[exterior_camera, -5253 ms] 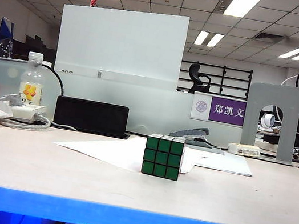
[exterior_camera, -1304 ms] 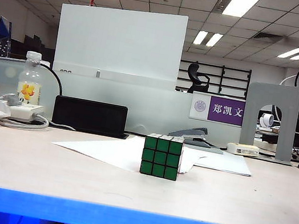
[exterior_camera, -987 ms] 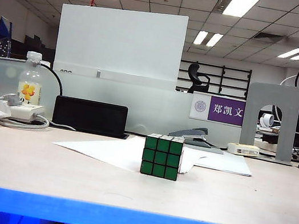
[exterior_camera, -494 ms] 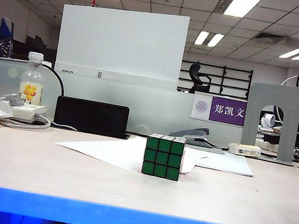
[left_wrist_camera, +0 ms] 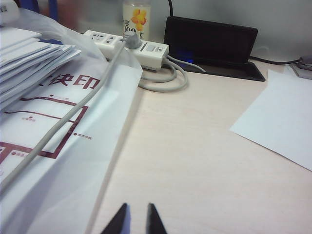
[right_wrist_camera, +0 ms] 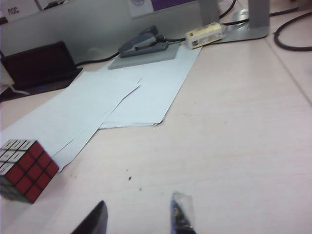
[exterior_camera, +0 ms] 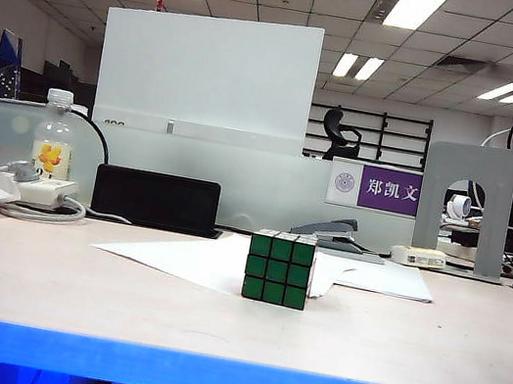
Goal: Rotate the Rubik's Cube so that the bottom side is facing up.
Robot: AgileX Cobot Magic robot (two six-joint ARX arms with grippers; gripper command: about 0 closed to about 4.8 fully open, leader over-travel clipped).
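The Rubik's Cube point(exterior_camera: 279, 268) sits on the table point(exterior_camera: 214, 319) near its middle, resting on the near edge of a sheet of white paper point(exterior_camera: 190, 258). The exterior view shows its green face; the right wrist view shows a red face and a pale top face, and the cube point(right_wrist_camera: 24, 169) is partly cut off at that picture's edge. Its remaining faces are hidden.

Neither arm appears in the exterior view. The left gripper point(left_wrist_camera: 137, 222) shows only as two dark fingertips point(left_wrist_camera: 119, 224) at the picture's edge, standing close together with a narrow gap and nothing between them; it hangs over bare tabletop beside a plastic bag of printed papers point(left_wrist_camera: 44, 126), well apart from the cube, which that view does not show. The right gripper point(right_wrist_camera: 138, 218) shows two fingertips point(right_wrist_camera: 94, 220) set apart with nothing held, above bare table and off to one side of the cube. One tip looks wrapped in something shiny; detail is unclear.

Behind lie a power strip point(left_wrist_camera: 127, 48) with coiled cable, a drink bottle point(exterior_camera: 52, 148) whose top is cut off in the left wrist view, a black box point(exterior_camera: 155, 199) and a stapler point(right_wrist_camera: 142, 40).
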